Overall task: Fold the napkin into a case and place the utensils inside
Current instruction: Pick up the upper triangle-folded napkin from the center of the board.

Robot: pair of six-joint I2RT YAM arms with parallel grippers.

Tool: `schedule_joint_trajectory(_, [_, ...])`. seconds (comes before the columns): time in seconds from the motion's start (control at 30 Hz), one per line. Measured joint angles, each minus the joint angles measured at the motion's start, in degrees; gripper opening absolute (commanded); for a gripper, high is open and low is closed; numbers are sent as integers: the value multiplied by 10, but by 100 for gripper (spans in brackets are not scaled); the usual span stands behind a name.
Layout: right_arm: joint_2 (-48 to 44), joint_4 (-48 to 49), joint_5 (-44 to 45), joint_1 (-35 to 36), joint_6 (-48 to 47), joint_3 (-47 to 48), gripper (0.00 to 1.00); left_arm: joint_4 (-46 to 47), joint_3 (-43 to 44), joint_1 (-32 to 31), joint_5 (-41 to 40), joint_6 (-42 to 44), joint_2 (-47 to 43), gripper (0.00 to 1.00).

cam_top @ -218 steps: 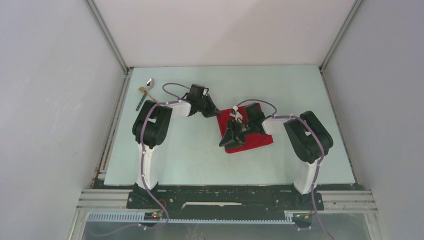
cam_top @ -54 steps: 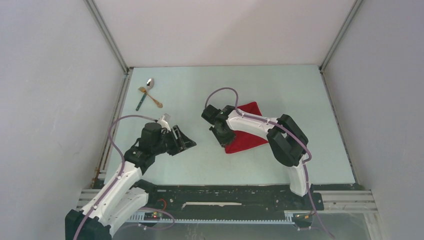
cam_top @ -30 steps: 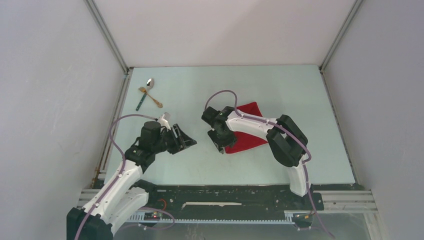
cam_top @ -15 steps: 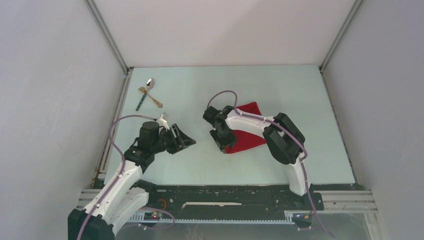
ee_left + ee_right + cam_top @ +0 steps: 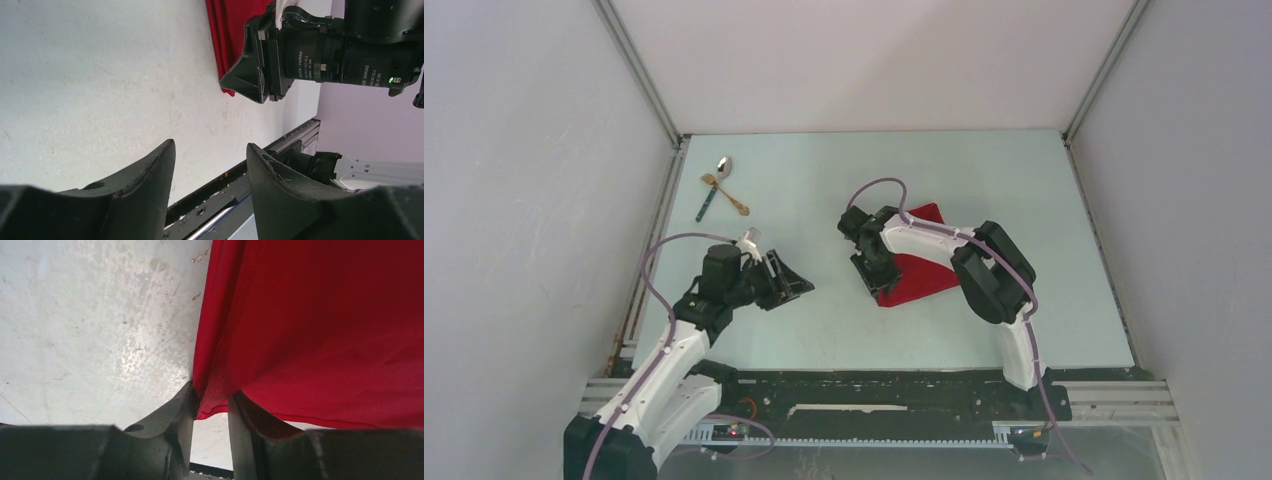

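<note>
Pincers first: the right pincer [image 5: 210, 396] is closing on the napkin [image 5: 320, 330]. Its two dark fingers are closing from either side on a corner of the red cloth, low in the centre of the right wrist view, and fabric is filling the narrow gap between them. From that corner the cloth is spreading up and to the right across most of the frame, with a creased, doubled-looking edge running up along the pale table [image 5: 90, 320].

In the top view the napkin is lying as a slanted red patch just right of centre, partly under the right arm, and the pincer is sitting at its lower left corner. The left wrist view is showing the same corner at the upper right, touching the tip of the right pincer.

The left pincer [image 5: 210, 146] is hanging with its jaws spread and nothing between them, over bare table at the lower left of the top view, well apart from the napkin.

The utensils are lying close together at the upper left of the table: the teal-handled spoon [image 5: 724, 165] highest, and the gold fork [image 5: 727, 196] slanting across its handle
</note>
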Motion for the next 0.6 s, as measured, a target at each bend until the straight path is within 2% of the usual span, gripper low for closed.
schedule_joint_trajectory(0.13, [0, -1, 30, 7, 0, 0, 24, 1, 0, 3, 2, 1, 7, 59])
schedule_joint_trajectory(0.27, [0, 4, 63, 27, 0, 0, 0, 2, 0, 6, 3, 1, 16, 60])
schedule_joint_trajectory(0.47, [-16, 25, 87, 43, -15, -19, 0, 20, 0, 19, 9, -6, 53, 63])
schedule_joint_trajectory(0.6, [-47, 67, 79, 42, -21, -61, 0, 88, -9, 37, 33, -47, 120, 68])
